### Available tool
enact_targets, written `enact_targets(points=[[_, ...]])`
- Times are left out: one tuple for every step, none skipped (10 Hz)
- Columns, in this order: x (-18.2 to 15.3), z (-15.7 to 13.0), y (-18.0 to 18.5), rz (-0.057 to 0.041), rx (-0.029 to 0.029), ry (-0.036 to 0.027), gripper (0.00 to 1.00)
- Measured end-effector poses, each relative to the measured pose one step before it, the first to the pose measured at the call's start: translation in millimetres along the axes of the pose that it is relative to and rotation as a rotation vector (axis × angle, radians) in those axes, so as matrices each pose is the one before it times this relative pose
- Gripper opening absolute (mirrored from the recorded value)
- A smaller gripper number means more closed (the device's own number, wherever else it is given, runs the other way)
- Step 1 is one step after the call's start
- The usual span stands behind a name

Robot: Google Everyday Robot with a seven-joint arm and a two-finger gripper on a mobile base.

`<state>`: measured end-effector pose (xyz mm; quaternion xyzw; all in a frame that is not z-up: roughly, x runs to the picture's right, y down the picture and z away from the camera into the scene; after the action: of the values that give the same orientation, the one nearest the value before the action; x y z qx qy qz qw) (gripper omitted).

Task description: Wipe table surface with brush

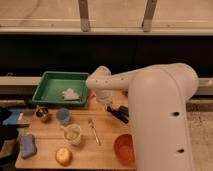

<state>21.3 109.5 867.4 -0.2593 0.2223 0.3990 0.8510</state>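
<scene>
The light wooden table surface (47,137) fills the lower left of the camera view. My white arm reaches in from the right, and its wrist hangs over the table's far middle. The gripper (107,103) sits under that wrist, just right of the green tray, and is mostly hidden by it. It is shut on the brush (120,114). The black handle sticks out to the lower right and lies low over the wood. The brush head is hidden.
A green tray (50,90) with a white cloth (70,93) stands at the back left. On the table are a small dark bowl (42,114), a blue-grey cup (63,116), a clear cup (73,134), a fork (93,131), a blue sponge (27,146), an orange fruit (63,156) and an orange bowl (124,147).
</scene>
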Motion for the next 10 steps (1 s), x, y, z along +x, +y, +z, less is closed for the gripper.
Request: enact_targets(points=[[-9.62, -0.71, 7.46, -0.0274, 0.00058, -0.00502, 0.06], [-5.58, -1.41, 8.56, -0.02346, -0.00025, -0.00317, 0.06], [-0.68, -3.13, 11.6, -0.02199, -0.00117, 0.00002, 0.06], [5.98, -5.12, 11.71, -0.01158, -0.00214, -0.00243, 0.06], [9.01, -5.68, 10.46, -0.00662, -0.00593, -0.00275, 0.06], [8.25, -2.28, 7.22, -0.00545, -0.00678, 0.00324, 0.06], [10.5, -1.36, 7.91, -0.00686, -0.00909, 0.00714, 0.06], [8.95, 1.18, 4.29, 0.00397, -0.01034, 0.01139, 0.06], [8.08, 1.96, -2.31, 0.01217, -0.0013, 0.01058, 0.06], [8.48, 1.85, -7.08, 0.02323, 0.0023, 0.00807, 0.06]])
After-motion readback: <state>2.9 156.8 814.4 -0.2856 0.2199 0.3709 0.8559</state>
